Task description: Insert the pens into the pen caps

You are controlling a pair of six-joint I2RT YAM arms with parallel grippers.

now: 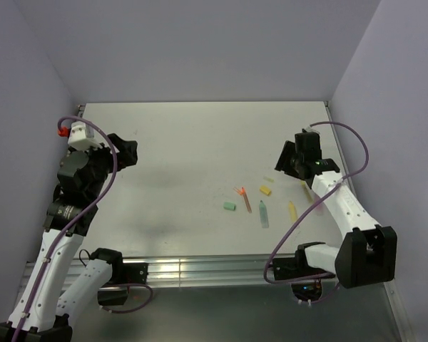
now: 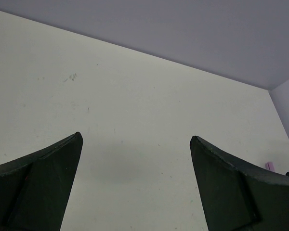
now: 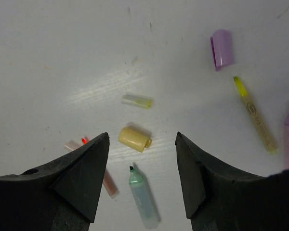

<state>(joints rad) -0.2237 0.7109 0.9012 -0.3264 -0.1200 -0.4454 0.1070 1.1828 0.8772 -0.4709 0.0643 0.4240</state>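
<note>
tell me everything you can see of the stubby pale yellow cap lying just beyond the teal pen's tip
The yellow cap is a short, stubby tube of opaque pale yellow plastic, smooth and faintly glossy. It lies on its side on the white table, long axis roughly across the right wrist view, with a small notch or clip at its right end. No pen is in it. It touches only the table. The mint-teal pen points its tip toward it but stays apart.
</note>
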